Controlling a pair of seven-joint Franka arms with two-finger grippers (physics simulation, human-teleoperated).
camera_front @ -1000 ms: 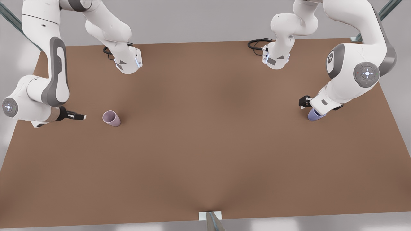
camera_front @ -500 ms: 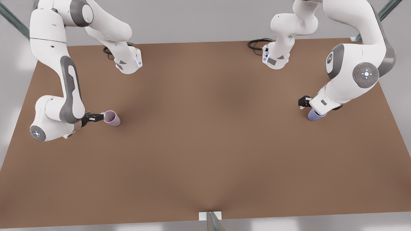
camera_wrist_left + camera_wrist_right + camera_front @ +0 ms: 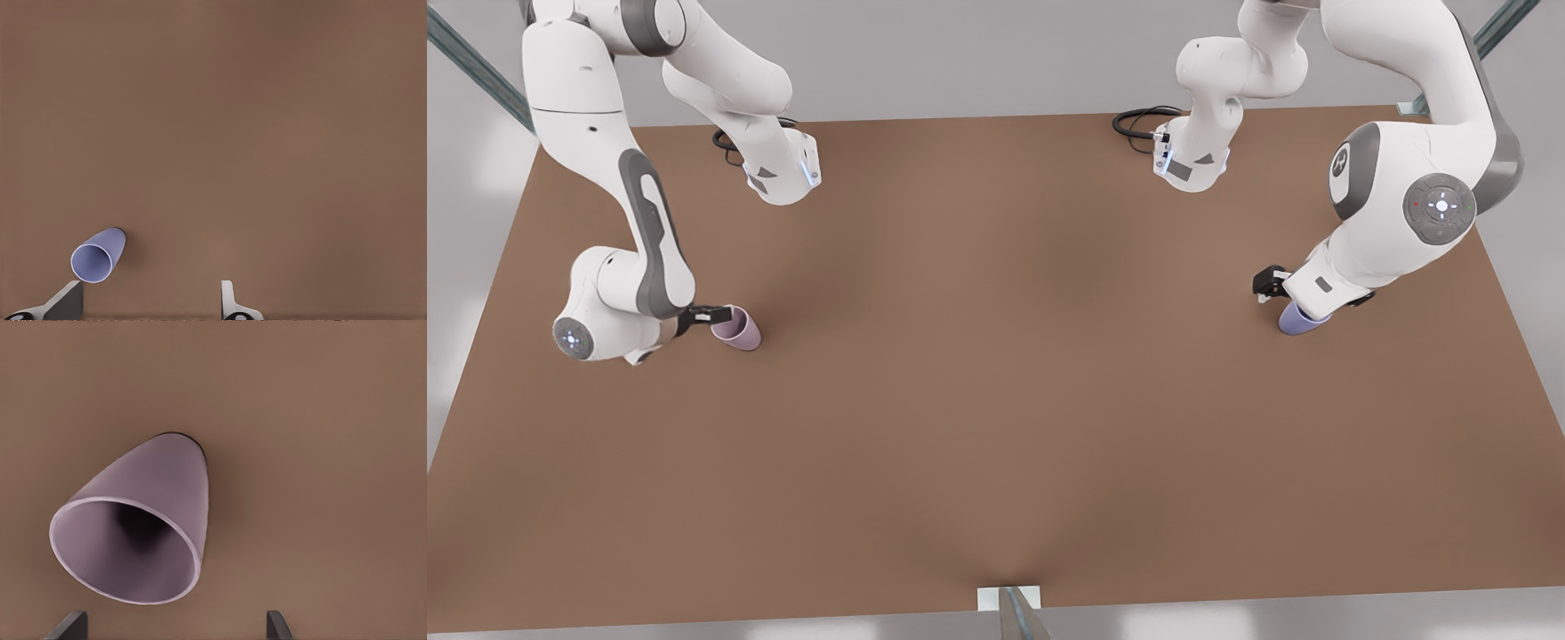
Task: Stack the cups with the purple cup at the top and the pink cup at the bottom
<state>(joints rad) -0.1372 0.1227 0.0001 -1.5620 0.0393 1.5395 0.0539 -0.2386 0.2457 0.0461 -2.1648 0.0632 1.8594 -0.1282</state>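
since the earlier frame the right gripper (image 3: 713, 313) has closed in on the pink cup (image 3: 737, 328), fingers apart at its rim; the left gripper (image 3: 1272, 286), fingers apart, hovers over the purple cup (image 3: 1300, 319); both upright on the tabletop (image 3: 996, 373), likely light, stiff, best pinched at the rim wall.

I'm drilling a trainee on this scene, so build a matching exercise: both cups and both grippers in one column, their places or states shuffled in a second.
Column one
1. pale pink-mauve tapered cup
2. blue-violet tapered cup
3. left gripper
4. right gripper

Column two
A. open, beside the blue-violet tapered cup
B. on the brown table, front view's left
C. open, at the pale pink-mauve tapered cup's mouth
D. partly under an arm's wrist, front view's right

Pairs: 1-B; 2-D; 3-A; 4-C
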